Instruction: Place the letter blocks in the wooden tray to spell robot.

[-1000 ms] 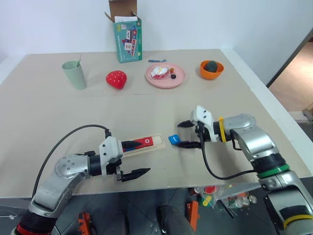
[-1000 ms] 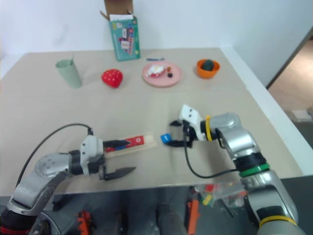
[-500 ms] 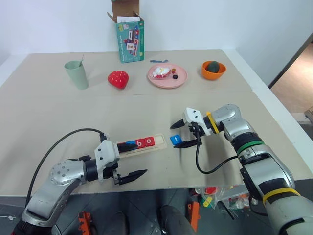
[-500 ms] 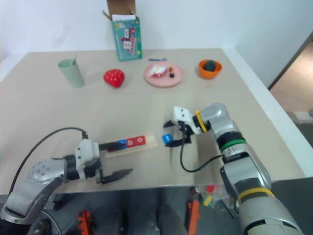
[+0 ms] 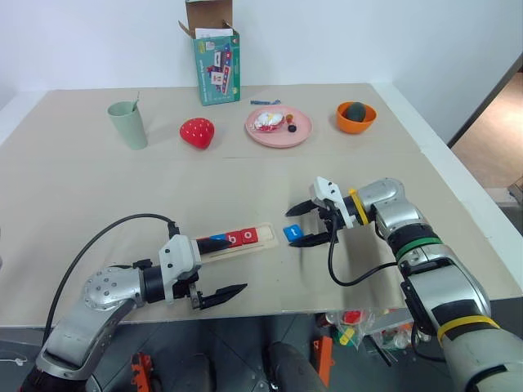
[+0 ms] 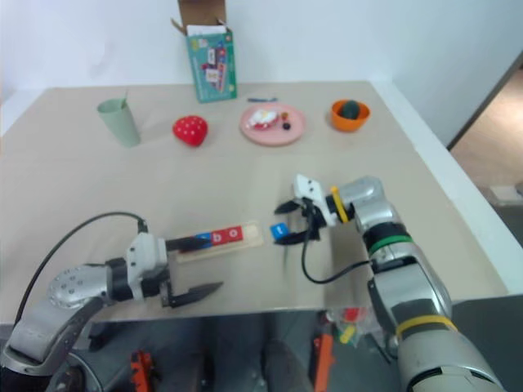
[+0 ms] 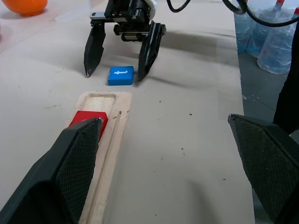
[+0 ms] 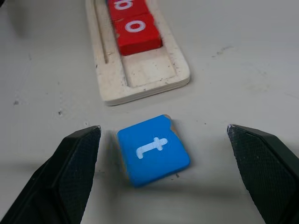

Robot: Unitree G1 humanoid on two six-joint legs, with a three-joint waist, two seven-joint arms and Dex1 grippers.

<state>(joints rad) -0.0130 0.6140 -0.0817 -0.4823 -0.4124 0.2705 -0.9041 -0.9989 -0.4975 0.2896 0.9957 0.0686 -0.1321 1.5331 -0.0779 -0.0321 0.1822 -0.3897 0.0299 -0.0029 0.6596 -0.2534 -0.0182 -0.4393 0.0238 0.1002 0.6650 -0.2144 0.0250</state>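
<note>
Eye views: tray (image 5: 263,239) seen on counter (image 5: 245,184), end slot bare; blue t block (image 5: 292,233) just beside it, between wide-spread fingers of right hand (image 5: 306,224). Left wrist view: left hand (image 5: 219,267) spread wide, empty. Right wrist view: red o block (image 8: 137,32) seated in tray.

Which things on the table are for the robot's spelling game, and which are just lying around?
For the game:
- blue t block
- red o block
- red b block
- wooden tray

Just lying around:
- green cup
- strawberry toy
- pink plate
- orange bowl
- green box
</note>
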